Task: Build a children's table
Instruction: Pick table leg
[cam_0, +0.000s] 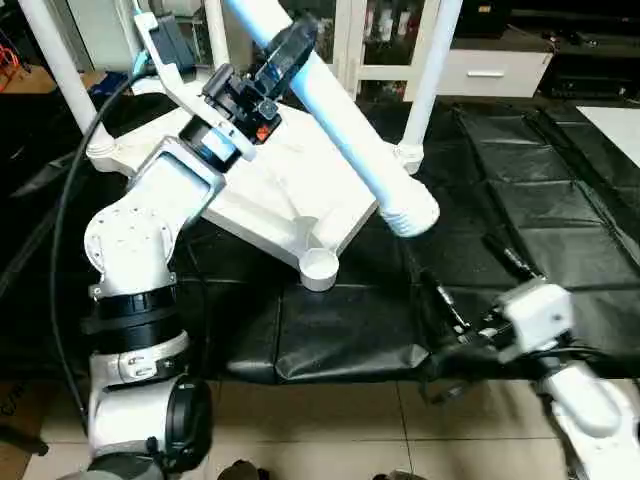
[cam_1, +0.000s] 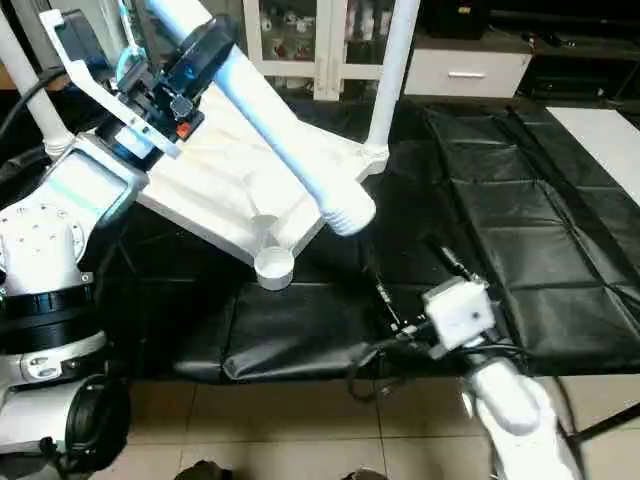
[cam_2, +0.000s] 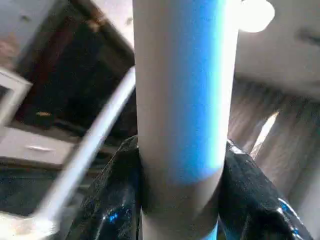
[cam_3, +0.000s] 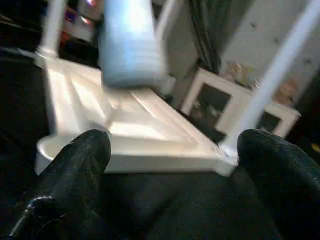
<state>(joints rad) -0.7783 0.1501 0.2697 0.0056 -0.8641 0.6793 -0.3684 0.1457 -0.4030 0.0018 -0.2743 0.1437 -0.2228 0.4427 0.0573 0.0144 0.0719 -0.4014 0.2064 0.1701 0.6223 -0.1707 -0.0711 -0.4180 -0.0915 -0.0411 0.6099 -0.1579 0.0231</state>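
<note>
Right tool (cam_3: 170, 165) low near the mat's (cam_0: 560, 200) front edge, fingers (cam_3: 80, 160) spread wide, holding nothing. Beyond it the table top (cam_0: 285, 195) lies underside-up on the black mat, empty corner socket (cam_0: 319, 264) nearest. Left tool (cam_0: 275, 60) clenched around a white leg (cam_0: 350, 140), tilted, ribbed end probably just above the top. Three legs (cam_0: 432, 70) stand in the other sockets.

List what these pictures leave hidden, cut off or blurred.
- Held leg: its upper end runs off the top edge of both eye views.
- Standing legs: tops cut off the same way.
- Table top: far corner hidden behind the left gripper and forearm.
- Cabinet contents: too small.
- Leg's ribbed end: blurred in the right wrist view.
</note>
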